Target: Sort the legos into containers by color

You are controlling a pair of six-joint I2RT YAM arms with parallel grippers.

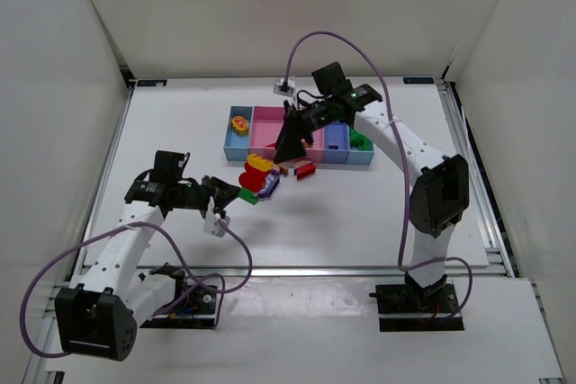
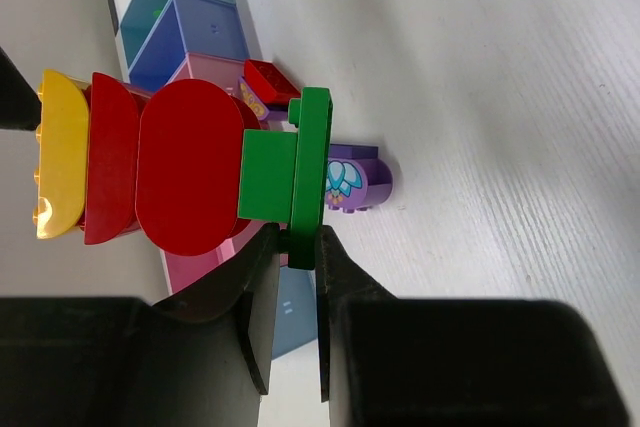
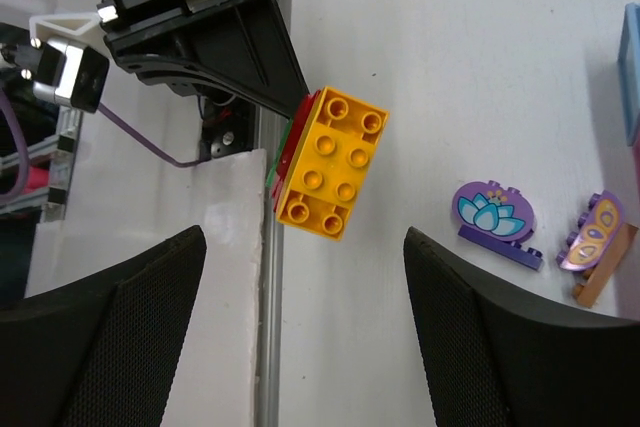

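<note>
The right pincer (image 3: 305,242) gapes wide, facing a yellow-topped lego stack (image 3: 332,162) held in the left pincer (image 3: 292,107).

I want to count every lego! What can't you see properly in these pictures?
- Top view: the right gripper covers the middle containers, so their insides are hidden.
- Top view: the piece in the light blue bin is too small to name.
- Left wrist view: the held lego stack blocks part of the purple flower piece.
- Right wrist view: the edge cuts off the containers.
</note>
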